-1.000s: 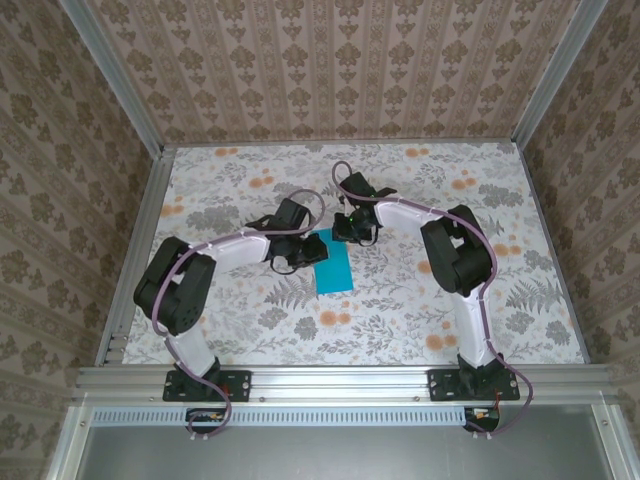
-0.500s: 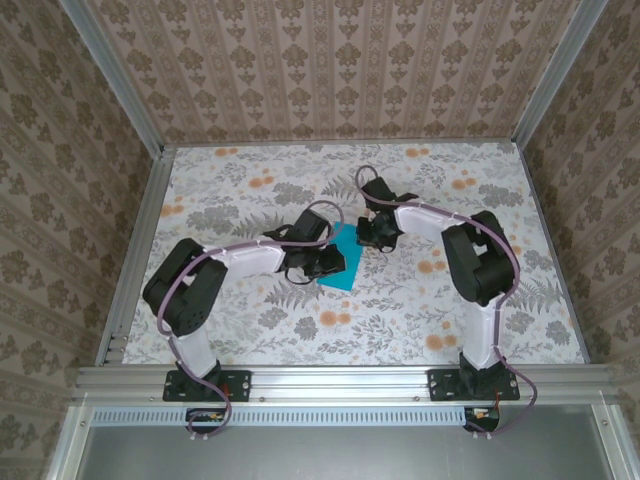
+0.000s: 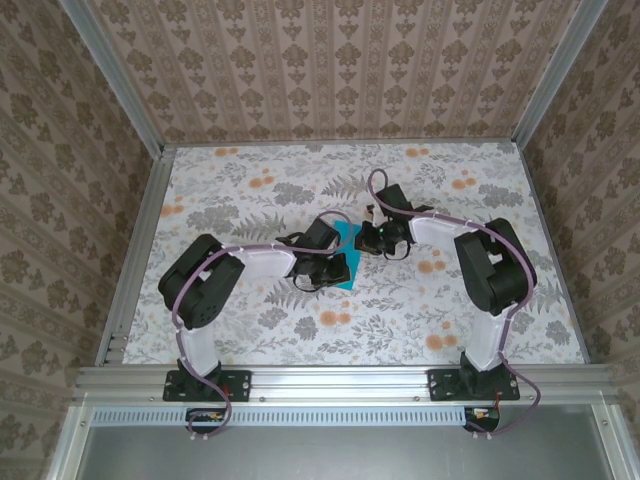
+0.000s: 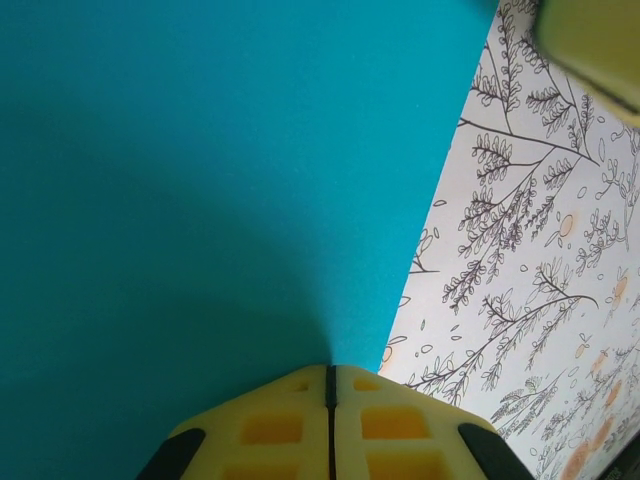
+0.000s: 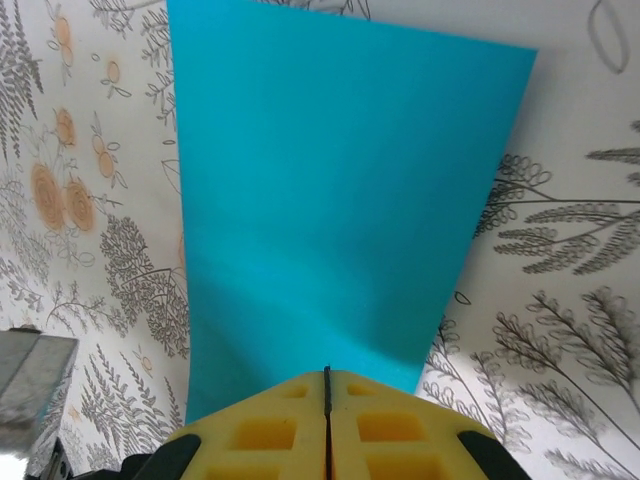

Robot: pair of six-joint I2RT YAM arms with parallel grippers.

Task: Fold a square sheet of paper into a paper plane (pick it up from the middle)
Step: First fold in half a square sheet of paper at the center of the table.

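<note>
Left gripper (image 4: 329, 372) and right gripper (image 5: 327, 374) each closed, a little apart — both over the square sheet of paper (image 4: 200, 180).

Square sheet of paper (image 4: 200, 200), left wrist view: runs off the top and left edges.
Sheet, overhead: largely covered by left gripper (image 3: 335, 268) and right gripper (image 3: 366, 240).
Yellow shape (image 4: 590, 45), top right corner: blurred, cropped, unidentifiable.
Grey shape (image 5: 35, 385), right wrist view: blurred, cropped at left.

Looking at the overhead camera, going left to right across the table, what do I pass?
Left arm's elbow → left gripper → square sheet of paper → right gripper → right arm's elbow.
</note>
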